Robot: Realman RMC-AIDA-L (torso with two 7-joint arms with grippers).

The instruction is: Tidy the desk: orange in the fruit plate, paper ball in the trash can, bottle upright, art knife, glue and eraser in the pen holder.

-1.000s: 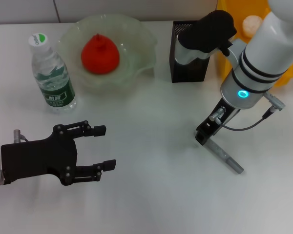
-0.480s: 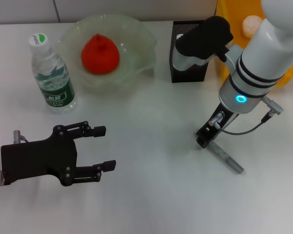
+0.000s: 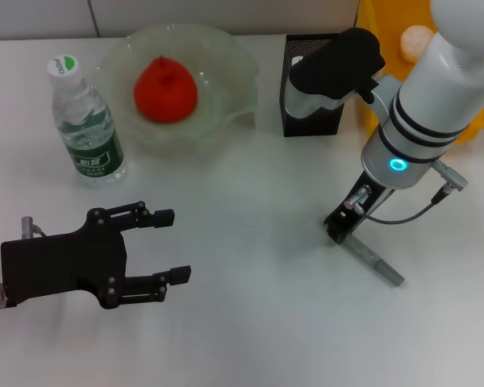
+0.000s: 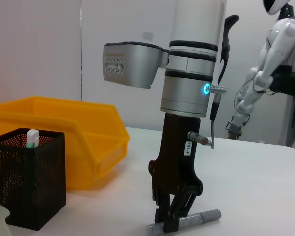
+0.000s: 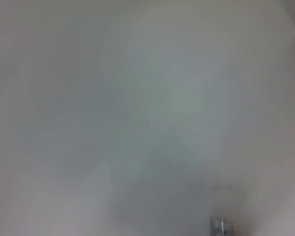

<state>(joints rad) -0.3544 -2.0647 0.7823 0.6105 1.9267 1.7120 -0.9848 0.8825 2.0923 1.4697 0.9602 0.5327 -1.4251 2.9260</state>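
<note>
Head view, right gripper (image 3: pixel 339 230): my fingers are down at the desk (image 3: pixel 250 322), standing over the far end of the knife (image 3: pixel 373 260); whether they pinch it I cannot tell from here.
Head view, knife: grey, flat on the desk, running away from my fingers toward my right.
Head view, left gripper (image 3: pixel 171 246): mine too, low over the near left of the desk, fingers spread wide, holding nothing.
Head view, orange (image 3: pixel 165 89): in the plate (image 3: pixel 234 89) at the back.
Head view, bottle (image 3: pixel 85 126): upright, just left of the plate.
Head view, holder (image 3: pixel 297 121): black mesh, right of the plate, partly behind my right arm.
Head view, bin (image 3: pixel 387 32): yellow, behind my right arm, a pale ball (image 3: pixel 416 39) inside.
Left wrist view, right gripper (image 4: pixel 173 219): seen from the side, pointing straight down, fingertips drawn close about the knife (image 4: pixel 187 222) near one end; the knife lies on the desk (image 4: pixel 255 196).
Left wrist view, holder (image 4: pixel 27 184): well apart from the knife, a white and green stick (image 4: pixel 33 138) poking out of it.
Left wrist view, bin (image 4: pixel 83 137): just behind the holder.
Right wrist view: blurred pale desk (image 5: pixel 137 108), with a grey tip of the knife (image 5: pixel 221 226) at the edge; my own fingers are hidden.
</note>
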